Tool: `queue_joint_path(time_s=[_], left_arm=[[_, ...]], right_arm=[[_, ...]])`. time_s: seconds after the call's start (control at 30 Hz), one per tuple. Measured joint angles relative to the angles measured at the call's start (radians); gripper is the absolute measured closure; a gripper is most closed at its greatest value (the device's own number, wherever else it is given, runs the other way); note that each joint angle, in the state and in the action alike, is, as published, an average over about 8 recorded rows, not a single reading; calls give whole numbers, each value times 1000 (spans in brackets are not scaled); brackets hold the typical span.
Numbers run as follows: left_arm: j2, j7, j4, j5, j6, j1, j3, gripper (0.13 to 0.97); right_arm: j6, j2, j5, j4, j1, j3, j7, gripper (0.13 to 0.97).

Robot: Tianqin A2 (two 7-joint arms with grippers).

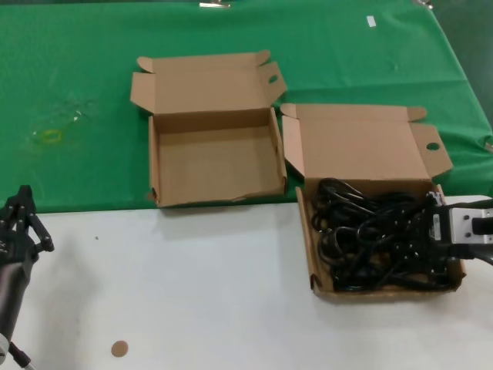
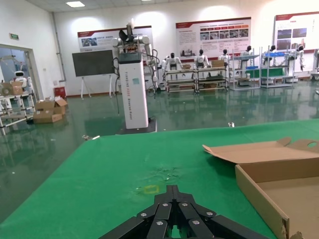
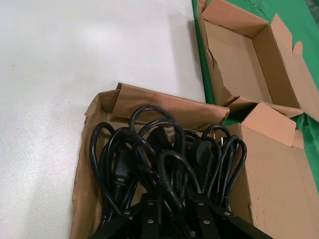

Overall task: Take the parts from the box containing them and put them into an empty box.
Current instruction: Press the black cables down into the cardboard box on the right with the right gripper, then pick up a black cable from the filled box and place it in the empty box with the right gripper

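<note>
— Where are the power cords (image 1: pixel 370 239)?
— Heaped in the shallow box (image 1: pixel 316 270) at the right. The right gripper (image 1: pixel 433 228) is down among them, fingers spread around some loops.
— The left gripper (image 1: pixel 23 220)?
— Parked near left, fingers clenched. The empty box (image 1: pixel 154 166) sits farther left.
</note>
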Motion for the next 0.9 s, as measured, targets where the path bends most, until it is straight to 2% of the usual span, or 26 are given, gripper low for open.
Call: queue_joint_path(time_s=[0.1, 0.37, 0.7, 0.9], left_arm=[[0, 0, 0, 0, 0, 0, 0, 953], [0, 0, 0, 0, 0, 0, 0, 953], [0, 0, 0, 0, 0, 0, 0, 953], [0, 0, 0, 0, 0, 0, 0, 953]], right_arm=[[-2, 2, -7, 9, -4, 3, 10, 786], [-17, 14, -18, 39, -7, 14, 34, 894], [-43, 30, -33, 93, 17, 31, 74, 928], [-67, 8, -59, 113, 78, 28, 107, 928]])
